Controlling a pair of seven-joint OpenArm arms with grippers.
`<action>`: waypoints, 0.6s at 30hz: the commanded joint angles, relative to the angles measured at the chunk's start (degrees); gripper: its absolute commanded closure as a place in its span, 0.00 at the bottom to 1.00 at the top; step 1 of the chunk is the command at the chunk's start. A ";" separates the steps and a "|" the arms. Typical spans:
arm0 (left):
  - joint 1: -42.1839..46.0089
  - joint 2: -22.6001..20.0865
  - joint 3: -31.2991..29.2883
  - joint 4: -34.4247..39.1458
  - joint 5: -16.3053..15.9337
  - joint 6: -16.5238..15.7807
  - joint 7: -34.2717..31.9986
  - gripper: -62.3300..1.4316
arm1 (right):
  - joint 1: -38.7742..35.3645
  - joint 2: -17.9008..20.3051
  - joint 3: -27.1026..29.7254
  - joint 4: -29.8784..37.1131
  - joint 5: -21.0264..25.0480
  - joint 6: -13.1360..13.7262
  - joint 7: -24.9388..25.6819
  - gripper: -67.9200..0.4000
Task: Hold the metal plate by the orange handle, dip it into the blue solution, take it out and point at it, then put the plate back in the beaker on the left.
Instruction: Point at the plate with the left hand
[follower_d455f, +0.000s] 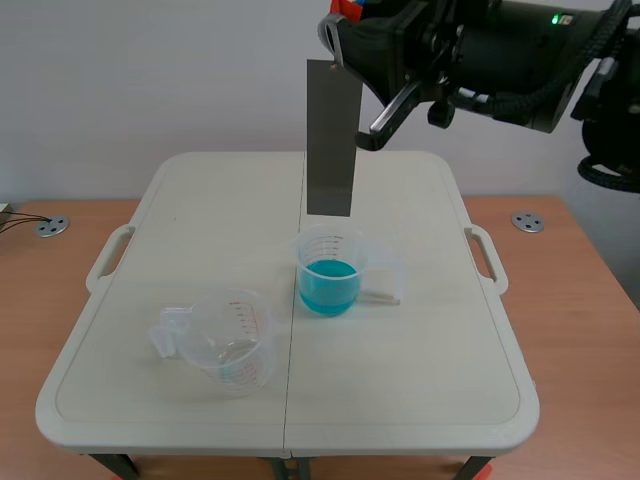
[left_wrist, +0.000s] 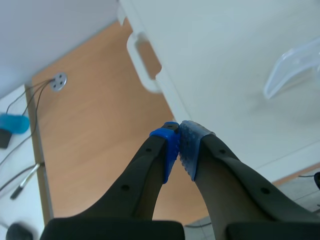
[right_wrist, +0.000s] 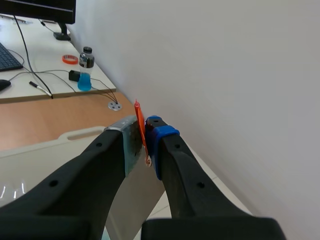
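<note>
**Ana:** Pale folding counter (follower_d455f: 420, 400), white wall behind. How far along are we?

**Ben:** Early, I'd judge. The metal plate (follower_d455f: 330, 140) hangs upright in the air, its lower edge just above the rim of the middle beaker (follower_d455f: 345, 245) that holds the blue solution (follower_d455f: 328, 285). It is not touching the liquid.

**Ana:** So the grasp is done?

**Ben:** Yes. The right fingers (right_wrist: 165, 145) pinch the orange handle (right_wrist: 141, 125) at the plate's top. Whether it has been dipped already I cannot tell, as the plate shows no visible wetness or stain.

**Ana:** And the other side?

**Ben:** The left fingers (left_wrist: 167, 145) are pressed together on nothing, out past the counter's edge. Pointing is likely their job, and it is not yet done.

**Ana:** The beaker on the left (follower_d455f: 225, 340)?

**Ben:** It stands empty, near the middle one. Returning the plate to it comes last.
</note>
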 joint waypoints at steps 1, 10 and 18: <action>-1.64 0.00 1.51 0.57 -0.42 -2.14 -0.66 0.93 | 2.45 0.15 0.48 -1.05 0.63 -0.39 1.14 0.98; -11.54 0.57 10.69 0.55 -0.20 -8.13 -0.68 0.93 | 4.48 -0.04 0.33 -4.79 0.63 1.68 1.31 0.98; -21.00 4.37 20.20 0.26 5.18 -9.03 -0.63 0.93 | 5.53 -0.15 -0.20 -6.19 0.59 2.21 1.29 0.98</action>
